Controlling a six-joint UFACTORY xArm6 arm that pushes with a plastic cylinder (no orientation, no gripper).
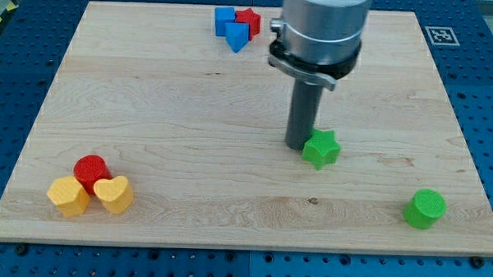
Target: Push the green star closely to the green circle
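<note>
**A:** Start at the left of the bench (190,95). What sits there?

**B:** In the near left corner is a tight cluster: a red cylinder (90,171), with a yellow block (68,196) and a yellow heart (115,193) touching it on the near side. At the far edge, left of centre, a blue cube (225,20), a blue triangle (237,37) and a red block (249,21) are huddled together. None of them matters to the job.

**A:** And the middle?

**B:** My tip (296,145) stands just at the left, slightly far side of the green star (321,148), touching it or very nearly. The end effector is a plain rod, so nothing opens or closes; it holds nothing.

**A:** The target?

**B:** The green circle (425,208) lies well apart, to the right and nearer, by the near right corner.

**A:** Which step, then?

**B:** I judge the push is barely begun. Next I should drive rightward and toward the near edge, keeping the star centred on the rod so it doesn't slip off sideways, and stop short of knocking the circle away.
</note>
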